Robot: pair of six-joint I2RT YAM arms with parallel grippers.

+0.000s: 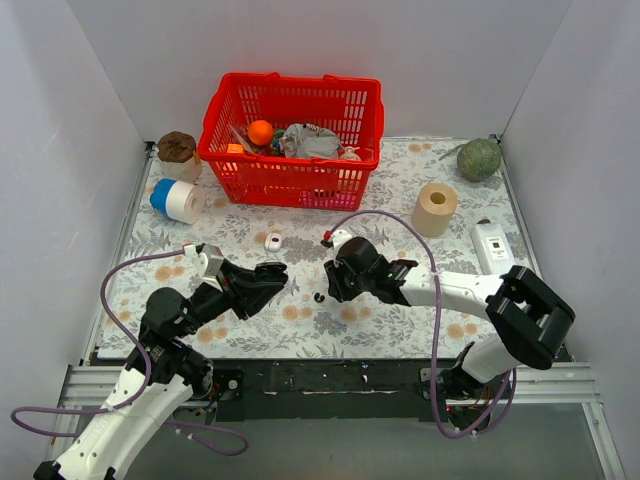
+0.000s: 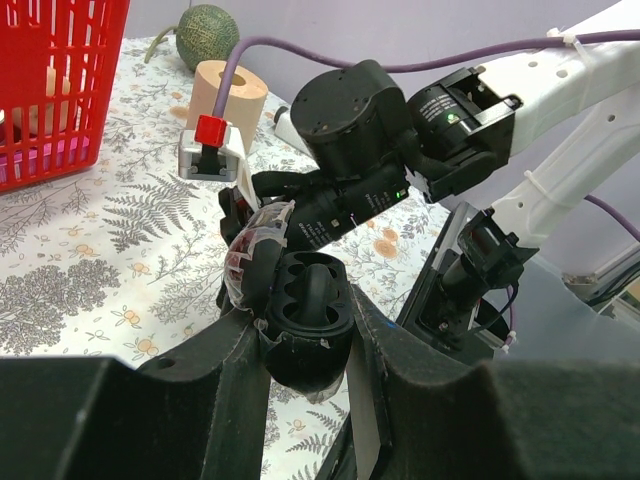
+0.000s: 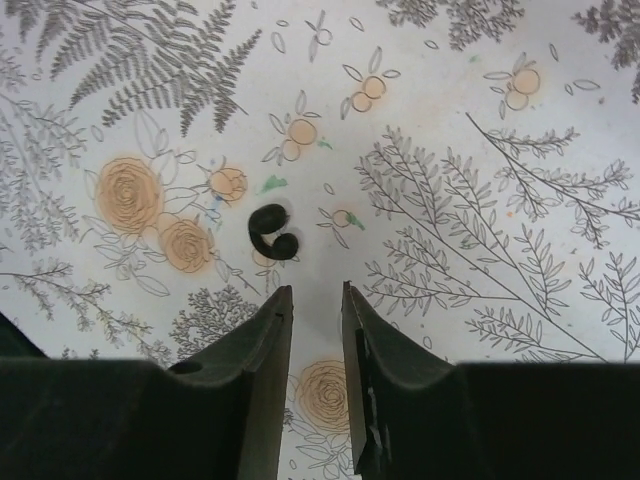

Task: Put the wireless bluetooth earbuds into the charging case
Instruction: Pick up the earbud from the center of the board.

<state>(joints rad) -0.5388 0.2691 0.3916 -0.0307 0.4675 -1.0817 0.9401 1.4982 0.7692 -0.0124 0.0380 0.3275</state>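
Note:
My left gripper is shut on a black charging case and holds it above the cloth with its lid open and its wells facing up; in the top view the case sits at the fingertips. A black earbud lies on the flowered cloth, just ahead and left of my right gripper, which is open a narrow gap and empty. In the top view that earbud lies just left of the right gripper. A small white object lies on the cloth behind the left gripper.
A red basket with several items stands at the back. A cardboard roll, a green ball and a white device are at the right. A blue-and-white roll and a brown object are at the left.

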